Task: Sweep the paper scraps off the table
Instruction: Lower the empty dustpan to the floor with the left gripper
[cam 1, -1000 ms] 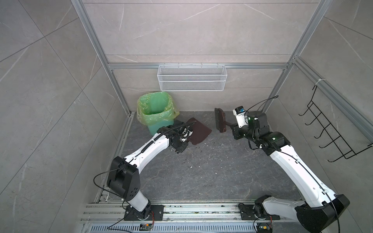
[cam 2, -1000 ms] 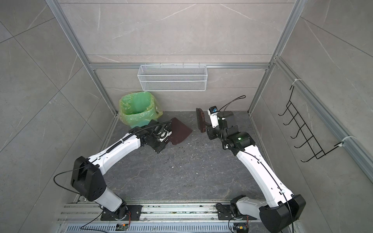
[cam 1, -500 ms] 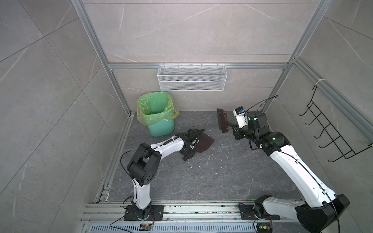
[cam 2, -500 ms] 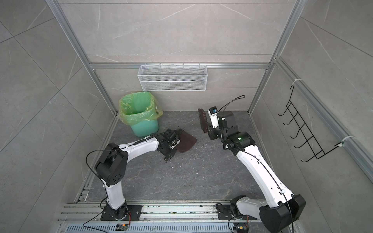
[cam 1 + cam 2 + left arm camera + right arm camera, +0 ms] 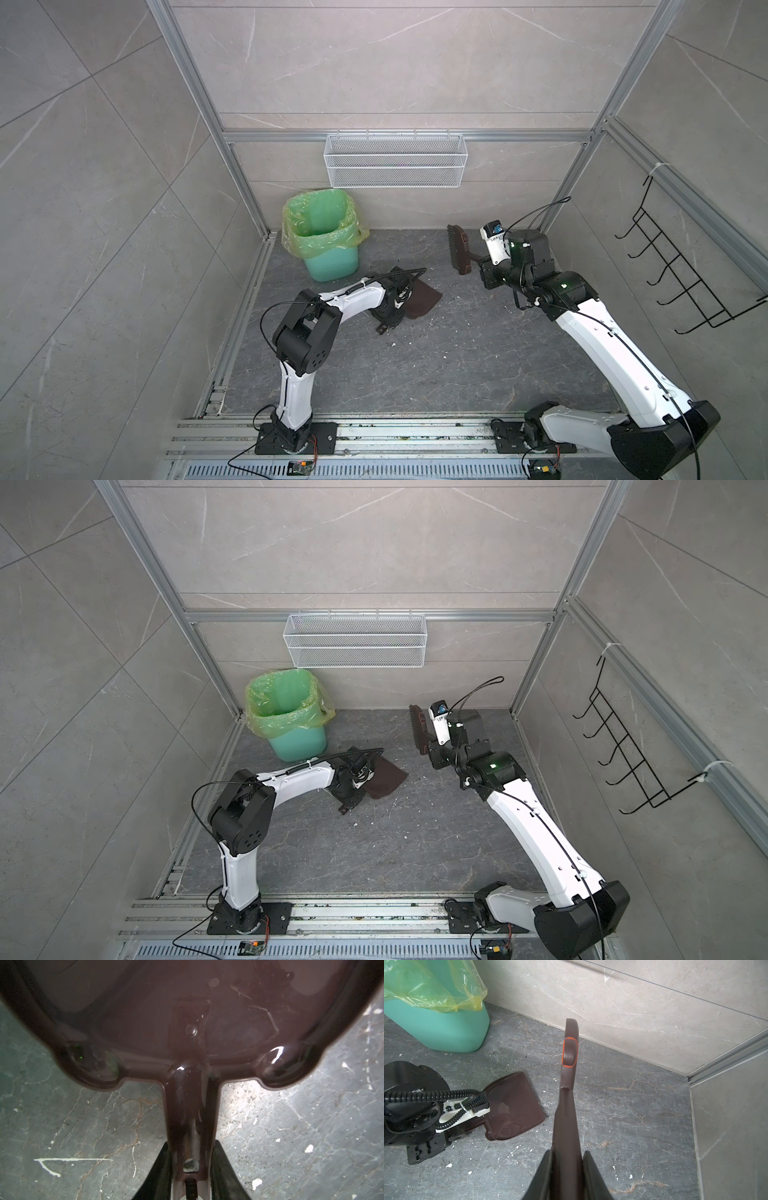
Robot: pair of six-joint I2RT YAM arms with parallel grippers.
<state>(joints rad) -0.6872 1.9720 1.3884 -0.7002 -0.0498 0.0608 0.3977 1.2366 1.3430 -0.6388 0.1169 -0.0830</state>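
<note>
While on table (image 5: 457, 374), dustpan (image 5: 424, 300) toward brush (image 5: 457, 249)

The left arm folds in, its black elbow (image 5: 303, 332) swinging toward the middle; the left gripper (image 5: 192, 1153), clamped on the handle, carries the dark brown plastic dustpan (image 5: 424, 297) down and away from the green lined bin (image 5: 332, 266); now it lies flat on the dark grey stone-look table (image 5: 457, 365), well clear of that bin.

Green lined bin (image 5: 332, 266) stands near the wall-hung wire basket (image 5: 395, 166).
</note>
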